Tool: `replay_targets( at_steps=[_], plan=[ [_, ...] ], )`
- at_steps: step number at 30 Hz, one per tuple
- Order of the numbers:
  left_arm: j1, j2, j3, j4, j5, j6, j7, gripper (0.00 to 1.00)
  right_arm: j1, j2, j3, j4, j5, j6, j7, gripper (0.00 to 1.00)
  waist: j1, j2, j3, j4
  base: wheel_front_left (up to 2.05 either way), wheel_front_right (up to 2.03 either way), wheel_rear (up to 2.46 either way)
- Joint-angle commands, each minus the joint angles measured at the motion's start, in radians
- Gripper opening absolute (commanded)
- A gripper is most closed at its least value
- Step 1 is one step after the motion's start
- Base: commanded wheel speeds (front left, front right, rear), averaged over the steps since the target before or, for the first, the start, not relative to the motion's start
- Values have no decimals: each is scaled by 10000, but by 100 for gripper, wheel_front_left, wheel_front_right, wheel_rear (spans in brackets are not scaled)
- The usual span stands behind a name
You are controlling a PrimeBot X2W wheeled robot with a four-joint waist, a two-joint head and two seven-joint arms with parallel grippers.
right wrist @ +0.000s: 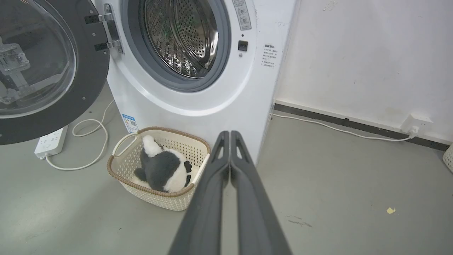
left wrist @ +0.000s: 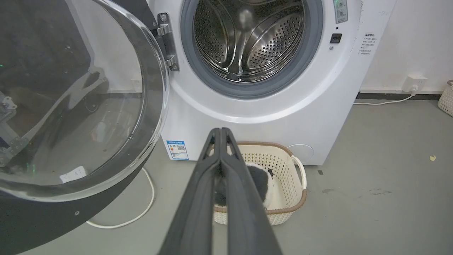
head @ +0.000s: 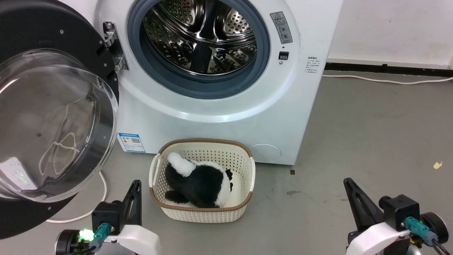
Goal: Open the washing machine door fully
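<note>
The door (head: 53,117), a glossy black ring round a bulging clear bowl, hangs wide up-left of the left claw (left wrist: 220,132), fingers pressed together on nothing; opening looks all but done, needing at most a nudge on its rim; the white washing machine (head: 212,106), its steel drum (head: 201,35) perforated, stands ahead; the right claw (right wrist: 230,134) is likewise closed, empty

On left gripper (head: 136,184) and right gripper (head: 348,182): dark tapered fingers (left wrist: 198,198), white shells (head: 373,239), teal plugs (head: 416,226); green light (head: 85,233) by left plug.

The washing machine door (head: 53,120) hangs left of the washing machine (head: 212,106). Before the machine lies a basket (head: 201,214), a plush toy (head: 198,182) inside.
</note>
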Motion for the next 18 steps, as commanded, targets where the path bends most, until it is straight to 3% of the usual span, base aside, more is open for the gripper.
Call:
replay_targets(
  at_steps=[1, 18],
  plan=[
    [-153, 1, 45, -41, 99, -55, 3, 0, -124, 26, 5, -5, -76, 8, 12, 0, 0, 0, 0, 0, 0, 0, 0],
    [-153, 1, 45, -41, 99, -55, 3, 0, -124, 26, 5, -5, -76, 8, 12, 0, 0, 0, 0, 0, 0, 0, 0]
  ],
)
